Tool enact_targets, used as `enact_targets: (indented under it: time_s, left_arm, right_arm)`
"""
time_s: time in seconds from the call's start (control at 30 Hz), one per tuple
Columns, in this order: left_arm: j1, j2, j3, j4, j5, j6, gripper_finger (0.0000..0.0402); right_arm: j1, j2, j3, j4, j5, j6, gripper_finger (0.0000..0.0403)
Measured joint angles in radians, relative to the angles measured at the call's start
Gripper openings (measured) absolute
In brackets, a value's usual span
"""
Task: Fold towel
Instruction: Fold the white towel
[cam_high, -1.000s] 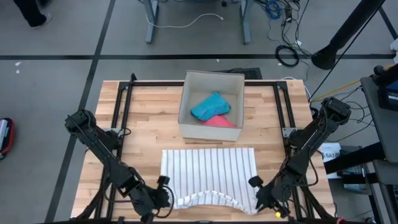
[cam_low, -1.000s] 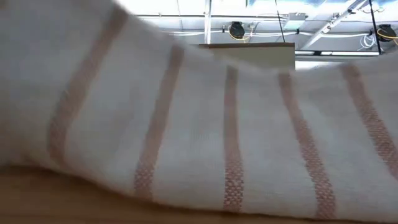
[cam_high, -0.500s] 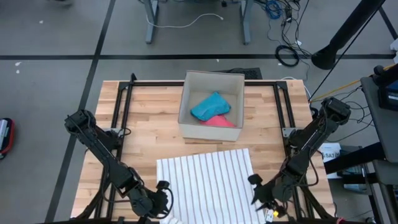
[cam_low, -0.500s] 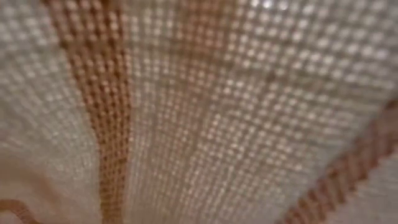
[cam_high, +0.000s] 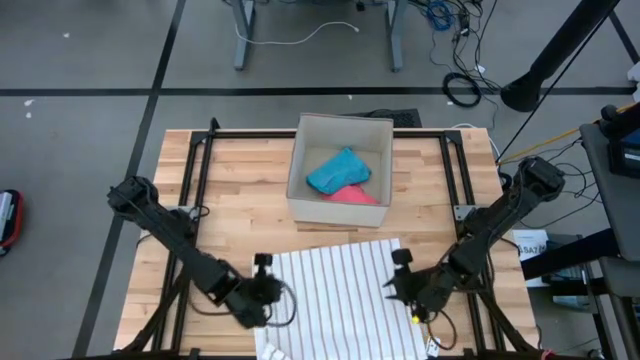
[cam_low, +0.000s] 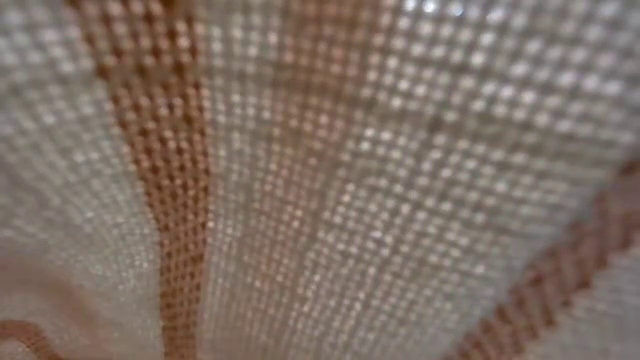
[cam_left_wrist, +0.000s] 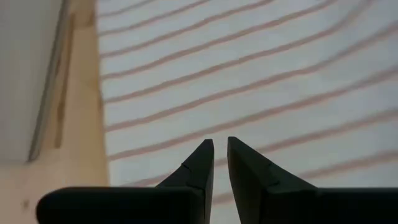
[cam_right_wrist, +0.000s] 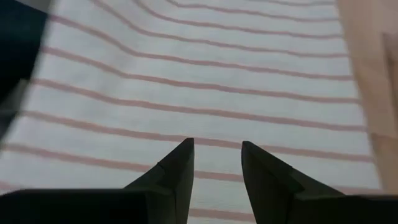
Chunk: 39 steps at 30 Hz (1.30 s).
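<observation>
The white towel with thin reddish stripes (cam_high: 330, 290) lies spread flat on the near half of the table. Its near end runs out of the high view and fills the low view (cam_low: 320, 180). My left gripper (cam_high: 278, 292) hovers over the towel's left part, its fingers (cam_left_wrist: 219, 146) only a narrow gap apart, with striped cloth (cam_left_wrist: 249, 74) below. My right gripper (cam_high: 390, 288) hovers over the towel's right part, open (cam_right_wrist: 216, 146), above the cloth (cam_right_wrist: 199, 74). Neither gripper holds anything.
An open cardboard box (cam_high: 340, 170) with a cyan cloth (cam_high: 338, 170) and a pink cloth (cam_high: 355, 194) stands just beyond the towel's far edge. Black frame rails (cam_high: 195, 190) run along the table's left, right and far sides. Bare wood (cam_high: 240, 190) shows left of the box.
A second ago both grippers were at the towel's raised, bunched near edge. That edge then dropped toward the table's near side, the towel spread flat, and it covered the low camera. Both grippers have since moved toward the far edge and inward, over the towel.
</observation>
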Motion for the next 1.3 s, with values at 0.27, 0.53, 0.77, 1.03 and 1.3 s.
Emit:
enact_targets:
  time_s: [0.27, 0.53, 0.77, 1.03, 1.3]
  left_arm:
    - [0.148, 0.025, -0.155, 0.134, 0.075, 0.001, 0.0054]
    - [0.249, 0.025, -0.255, 0.230, 0.137, 0.067, 0.0054]
    - [0.360, 0.025, -0.283, 0.242, 0.138, 0.193, 0.0054]
    - [0.510, 0.025, -0.283, 0.242, 0.134, 0.296, 0.0054]
    - [0.557, 0.014, -0.242, 0.241, 0.146, 0.298, 0.0053]
  right_arm:
    - [-0.098, 0.000, -0.021, -0.026, -0.006, -0.017, 0.0119]
    - [-0.169, 0.000, -0.137, -0.008, -0.010, 0.037, 0.0119]
    - [-0.242, 0.000, -0.245, 0.059, -0.003, 0.061, 0.0119]
    - [-0.310, -0.002, -0.312, 0.113, 0.010, 0.061, 0.0119]
    - [-0.337, -0.002, -0.324, 0.106, 0.076, 0.070, 0.0118]
